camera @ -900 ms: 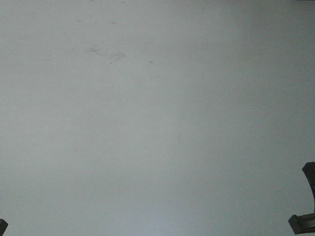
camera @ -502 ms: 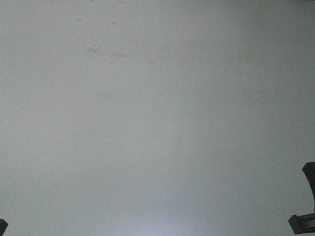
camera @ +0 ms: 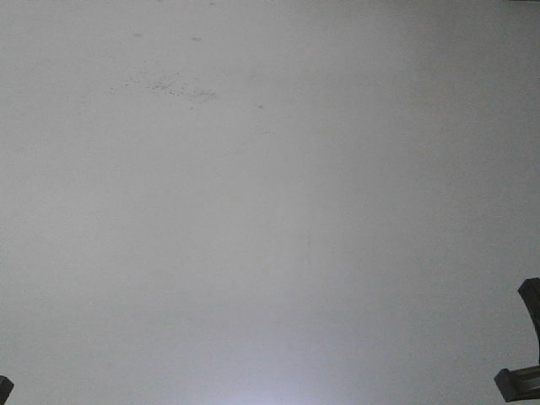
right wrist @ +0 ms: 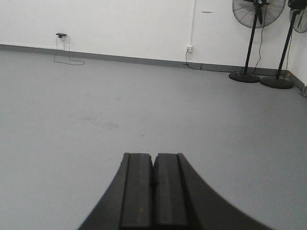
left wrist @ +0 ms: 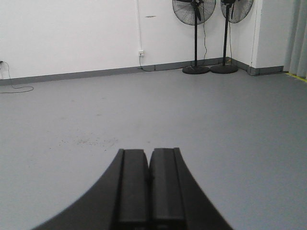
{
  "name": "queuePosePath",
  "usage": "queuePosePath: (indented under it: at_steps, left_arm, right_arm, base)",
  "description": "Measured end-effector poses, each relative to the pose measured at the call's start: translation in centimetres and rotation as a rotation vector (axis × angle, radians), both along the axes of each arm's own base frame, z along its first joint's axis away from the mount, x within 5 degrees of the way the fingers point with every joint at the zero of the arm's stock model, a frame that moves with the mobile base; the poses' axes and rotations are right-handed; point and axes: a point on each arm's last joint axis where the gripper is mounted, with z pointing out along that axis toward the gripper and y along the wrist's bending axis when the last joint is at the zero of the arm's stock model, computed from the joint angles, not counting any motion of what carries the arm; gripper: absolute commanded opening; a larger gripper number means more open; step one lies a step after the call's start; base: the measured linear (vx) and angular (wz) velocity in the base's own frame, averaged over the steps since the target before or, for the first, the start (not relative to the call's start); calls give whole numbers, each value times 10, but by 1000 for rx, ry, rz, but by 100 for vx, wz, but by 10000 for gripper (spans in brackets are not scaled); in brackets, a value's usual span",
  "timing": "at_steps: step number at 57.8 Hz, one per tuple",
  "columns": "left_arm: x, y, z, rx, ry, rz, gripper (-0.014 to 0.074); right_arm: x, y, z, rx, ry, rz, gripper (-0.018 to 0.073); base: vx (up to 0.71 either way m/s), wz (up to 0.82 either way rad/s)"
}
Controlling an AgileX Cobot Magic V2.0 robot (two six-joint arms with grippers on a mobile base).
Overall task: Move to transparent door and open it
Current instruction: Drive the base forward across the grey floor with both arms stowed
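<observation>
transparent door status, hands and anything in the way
Left hand shut, empty. Right hand shut, empty. Transparent door not in any view. Two pedestal fans by far wall.

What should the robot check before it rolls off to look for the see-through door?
1. Sight of the transparent door: not ok. No view shows it, so which way to turn cannot be told.
2. Black left gripper shut, holding nothing: ok.
3. Black right gripper shut, holding nothing: ok.
4. Smooth grey floor ahead of the wrist cameras: ok. It shows only a patch of dark specks.
5. Two black pedestal fans by the white wall: ok, far off in the corner.
</observation>
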Motion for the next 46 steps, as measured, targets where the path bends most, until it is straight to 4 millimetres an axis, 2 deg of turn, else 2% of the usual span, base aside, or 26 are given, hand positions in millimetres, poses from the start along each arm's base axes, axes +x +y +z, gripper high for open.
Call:
queuePosePath:
  at_steps: [25,46]
  left_arm:
    - [0,0,0,0,0,0,3]
    - [0,0,0,0,0,0,3]
  right_arm:
    - [0,0,0,0,0,0,-5]
    - [0,0,0,0,0,0,-5]
  base:
    - [12,7]
    - [26,1]
